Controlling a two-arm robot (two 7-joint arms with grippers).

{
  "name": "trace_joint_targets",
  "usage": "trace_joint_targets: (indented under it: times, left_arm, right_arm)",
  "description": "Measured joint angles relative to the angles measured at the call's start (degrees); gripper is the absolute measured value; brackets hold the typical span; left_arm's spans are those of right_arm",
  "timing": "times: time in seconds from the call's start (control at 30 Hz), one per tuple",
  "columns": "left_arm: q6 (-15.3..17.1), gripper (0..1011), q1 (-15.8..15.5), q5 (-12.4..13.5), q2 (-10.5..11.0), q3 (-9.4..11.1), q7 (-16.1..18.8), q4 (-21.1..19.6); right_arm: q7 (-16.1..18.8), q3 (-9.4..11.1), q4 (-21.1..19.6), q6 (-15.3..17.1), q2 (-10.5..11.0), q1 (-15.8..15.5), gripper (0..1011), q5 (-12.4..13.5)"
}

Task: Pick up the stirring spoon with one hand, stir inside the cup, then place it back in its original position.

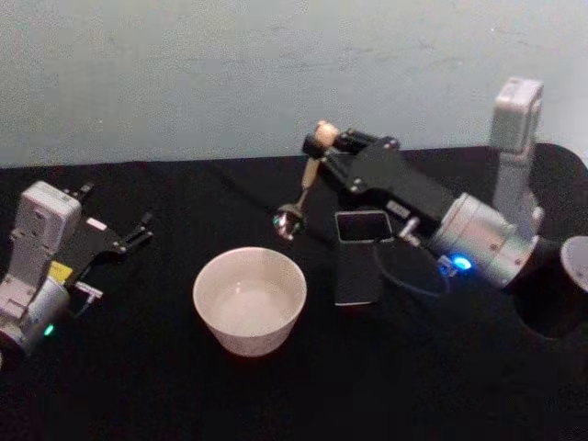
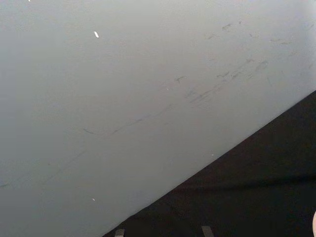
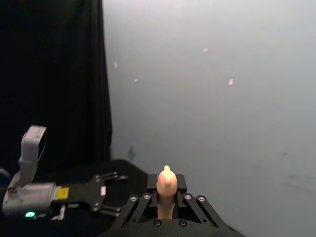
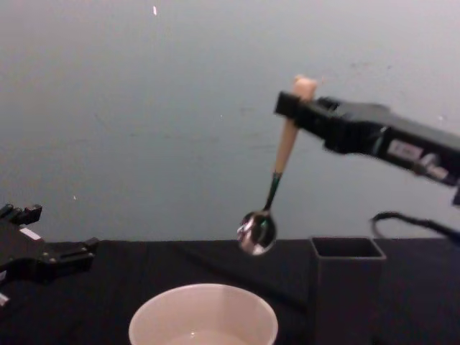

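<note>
While clamped on stirring spoon, R end effector near cup; L end effector idle, apart.

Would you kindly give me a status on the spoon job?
Right tool shut on spoon, lifted, not yet in cup. Left tool open, parked at left. Nothing blocking.

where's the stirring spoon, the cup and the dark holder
stirring spoon (image 4: 287, 147), chest view, on the beige handle below the right gripper (image 4: 293, 108)
cup (image 1: 246, 338), head view, on the front outer wall
holder (image 4: 348, 298), chest view, on the near wall
</note>
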Motion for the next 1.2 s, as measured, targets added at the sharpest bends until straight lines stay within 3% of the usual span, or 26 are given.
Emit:
trace_joint_targets:
  times: [0.4,0.8,1.2]
  left_arm:
    - [0.00,1001,0.00,0.00,0.00,0.00,0.00,0.00]
    - [0.00,1001,0.00,0.00,0.00,0.00,0.00,0.00]
    - [0.00,1001,0.00,0.00,0.00,0.00,0.00,0.00]
  right_arm:
    - [1.63,-4.97,8.34,-4.99,-3.39,1.70,203,-5.85]
    - [2.43,-6.03,16.52,-11.03,-7.54,2.89,202,-9.77]
    - [4.64,-5.95,20.02,-13.19,-9.24,3.46,202,-10.45]
